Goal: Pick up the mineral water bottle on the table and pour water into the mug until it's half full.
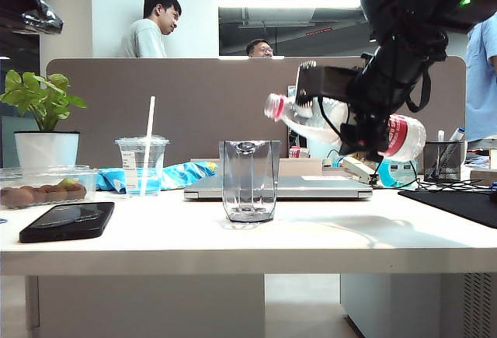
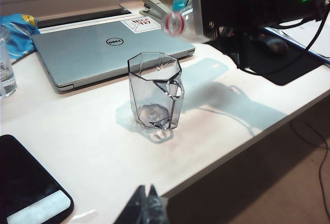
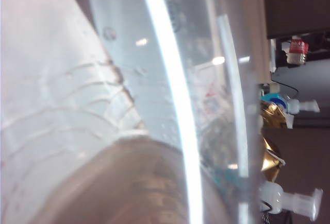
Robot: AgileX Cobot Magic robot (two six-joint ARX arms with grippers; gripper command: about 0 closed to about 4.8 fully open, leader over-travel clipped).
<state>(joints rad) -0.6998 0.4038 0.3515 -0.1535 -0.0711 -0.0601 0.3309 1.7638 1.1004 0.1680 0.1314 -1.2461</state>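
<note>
mineral water bottle (image 1: pixel 404 136): was held in the air above the table, right of the mug and higher than its rim; was tipped close to level, neck pointing toward the mug and a little upward. Pinkish-red neck ring (image 1: pixel 274 107) and red-and-white label were seen; the clear ribbed wall (image 3: pixel 154 105) filled the right wrist view.
bottle mouth: was seen in the left wrist view as a pink ring (image 2: pixel 174 23) above and behind the mug, open end toward that camera; no stream was seen.
right gripper (image 1: pixel 365 132): was clamped on the bottle's middle, jaws partway apart around the body; wrist was rolled so the bottle lay sideways; the black arm came down from the upper right of the exterior view.
mug (image 1: pixel 249 180): was standing upright on the table near its middle, clear and faceted, thick base, handle (image 2: pixel 175 100) on the right in the left wrist view; water level could not be told.
left gripper (image 2: pixel 147 208): was held well up in the air, short of the mug; only dark fingertips were seen, close together; held nothing.
table (image 1: pixel 233 245): white top, thick front edge.
laptop (image 2: pixel 103 49): was closed, lying behind the mug.
phone (image 1: pixel 68 221): lay flat, dark, left of the mug.
plastic cup with straw (image 1: pixel 142 165): stood back left, well apart from the mug.
</note>
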